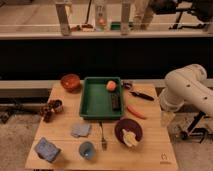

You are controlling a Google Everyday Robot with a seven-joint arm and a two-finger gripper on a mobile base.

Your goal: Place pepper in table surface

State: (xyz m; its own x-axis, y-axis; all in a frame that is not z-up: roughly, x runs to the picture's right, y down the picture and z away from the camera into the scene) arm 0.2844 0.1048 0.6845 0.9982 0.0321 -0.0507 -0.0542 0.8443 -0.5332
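Observation:
The slim orange-red pepper point(136, 111) lies on the light tan table surface point(150, 152), just right of the green tray point(95, 107). My white arm point(186, 89) reaches in from the right, over the table's right edge. My gripper point(167, 117) hangs below the arm at that edge, a little to the right of the pepper and apart from it. A round orange fruit point(111, 85) and a dark oblong item point(115, 102) lie inside the tray.
An orange-brown bowl point(70, 81) stands back left. A black-handled tool point(140, 94) lies right of the tray. A dark bowl point(128, 131) holds a pale item. A fork point(103, 137), grey cloth point(80, 130), blue cup point(87, 150), blue bag point(47, 149) and brown item point(51, 107) lie about.

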